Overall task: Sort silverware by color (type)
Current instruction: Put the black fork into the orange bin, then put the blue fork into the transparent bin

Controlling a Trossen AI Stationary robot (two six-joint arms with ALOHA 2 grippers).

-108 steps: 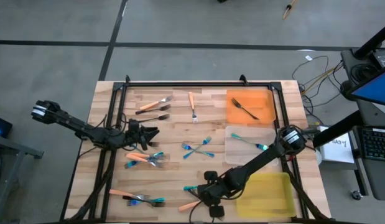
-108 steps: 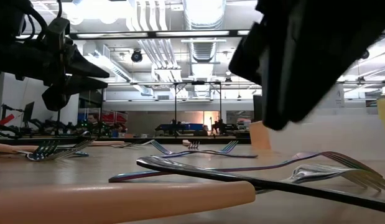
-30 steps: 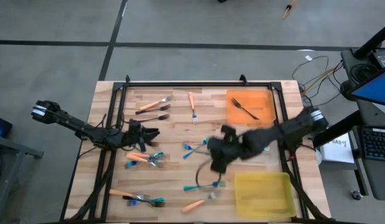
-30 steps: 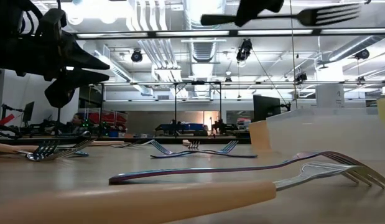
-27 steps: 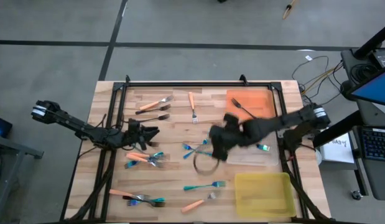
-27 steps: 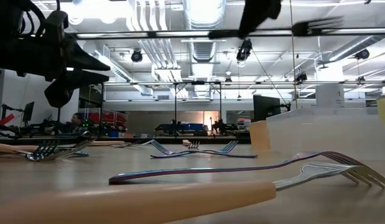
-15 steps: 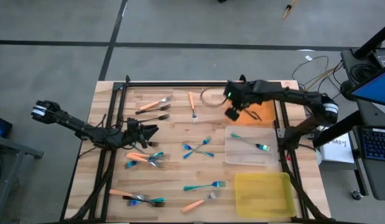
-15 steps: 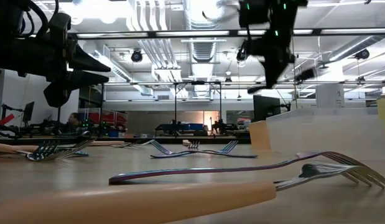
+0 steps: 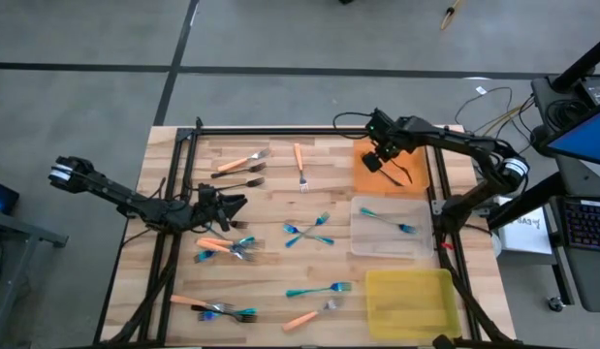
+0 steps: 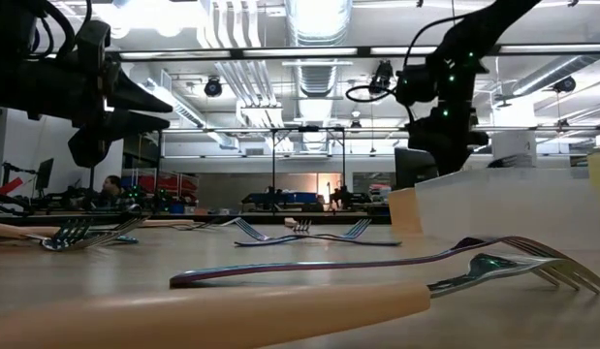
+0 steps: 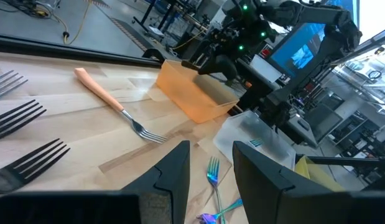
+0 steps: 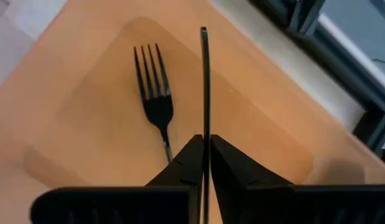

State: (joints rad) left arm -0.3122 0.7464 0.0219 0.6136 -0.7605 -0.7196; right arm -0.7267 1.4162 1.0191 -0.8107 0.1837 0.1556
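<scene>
1. You had the right gripper (image 9: 374,162) over the orange tray (image 9: 413,151), at the table's far right corner in the high view, roughly two o'clock from the table's middle.
2. Its fingers (image 12: 191,154) were pinched nearly together on a thin dark fork (image 12: 204,93), seen edge-on in the right wrist view. The fork ran straight out ahead of the claw, long axis in line with the fingers.
3. A second black fork (image 12: 153,106) lay flat in that tray, just beside the held one and close to parallel with it, tines pointing away from the wrist.
4. Judgement: the release turns on this one relation. The held fork hung directly above the tray floor, beside the resting fork, so a drop should land it in the same tray. Whether it was touching the floor, I could not tell.
5. Your left gripper (image 9: 232,206) waited at the table's left side, about nine o'clock, jaws partly open and holding nothing.
6. The remaining silverware was well apart from the right claw. A teal fork (image 9: 388,222) sat in the clear tray (image 9: 363,242), and orange, teal and dark forks were scattered over the wood. The left arm was the nearer one for most of those.
</scene>
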